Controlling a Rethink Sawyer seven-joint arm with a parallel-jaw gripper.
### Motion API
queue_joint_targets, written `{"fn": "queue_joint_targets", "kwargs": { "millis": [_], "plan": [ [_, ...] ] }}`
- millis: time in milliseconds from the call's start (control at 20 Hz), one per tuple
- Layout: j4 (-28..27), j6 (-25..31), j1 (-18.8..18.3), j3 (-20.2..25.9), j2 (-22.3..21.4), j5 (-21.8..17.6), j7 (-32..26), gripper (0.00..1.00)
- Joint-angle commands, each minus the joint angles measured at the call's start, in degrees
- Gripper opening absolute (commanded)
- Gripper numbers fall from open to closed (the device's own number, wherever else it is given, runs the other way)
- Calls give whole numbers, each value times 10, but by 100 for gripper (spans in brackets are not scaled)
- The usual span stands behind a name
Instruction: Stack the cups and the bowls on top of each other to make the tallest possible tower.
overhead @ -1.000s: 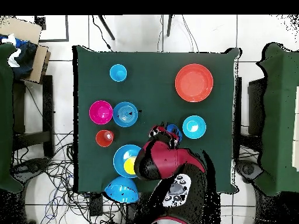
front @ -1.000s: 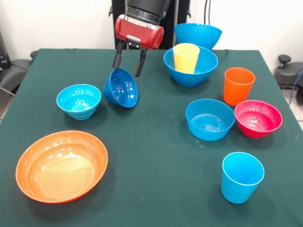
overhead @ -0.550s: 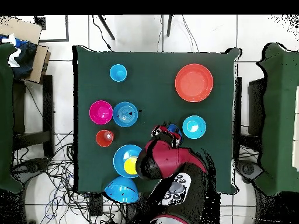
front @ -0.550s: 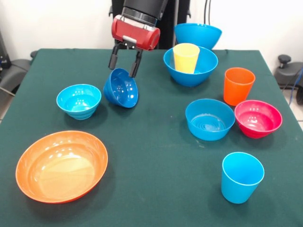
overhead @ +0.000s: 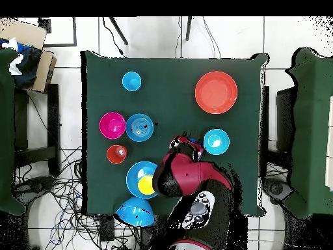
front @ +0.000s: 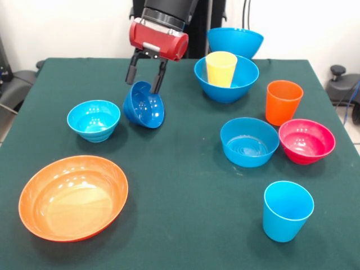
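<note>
The gripper [front: 143, 82] is held near the worktop's far edge, fingers parted (pointing down), below the red wrist.

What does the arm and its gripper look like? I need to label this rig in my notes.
The arm is black at the wrist, ending in a glossy red cylindrical housing with a small silver plate. The gripper has two slim black fingers. From overhead, the arm's body is rounded, red and black.

On your desk [front: 180, 163], a cup [front: 220, 68] stands in the far bowl [front: 226, 79]. Behind it sits another bowl [front: 235, 41]. The tilted bowl [front: 144, 105] leans right of a small bowl [front: 93, 120], under the pincer [front: 143, 81].
</note>
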Motion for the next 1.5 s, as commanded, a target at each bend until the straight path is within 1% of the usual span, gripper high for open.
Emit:
{"fn": "queue_joint_targets", "kwargs": {
  "millis": [50, 250, 500, 800, 1100, 1500],
  "plan": [
    [-62, 71, -21, 86, -16, -19, -30, 100],
    [-69, 91, -27, 95, -26, -19, -39, 100],
    [-85, 130, -45, 124, -43, -26, -66, 100],
    [-105, 152, -53, 144, -45, -32, -77, 100],
    [-115, 159, -48, 142, -41, -37, -69, 100],
    [-118, 145, -33, 124, -30, -40, -52, 100]
  ]
}}
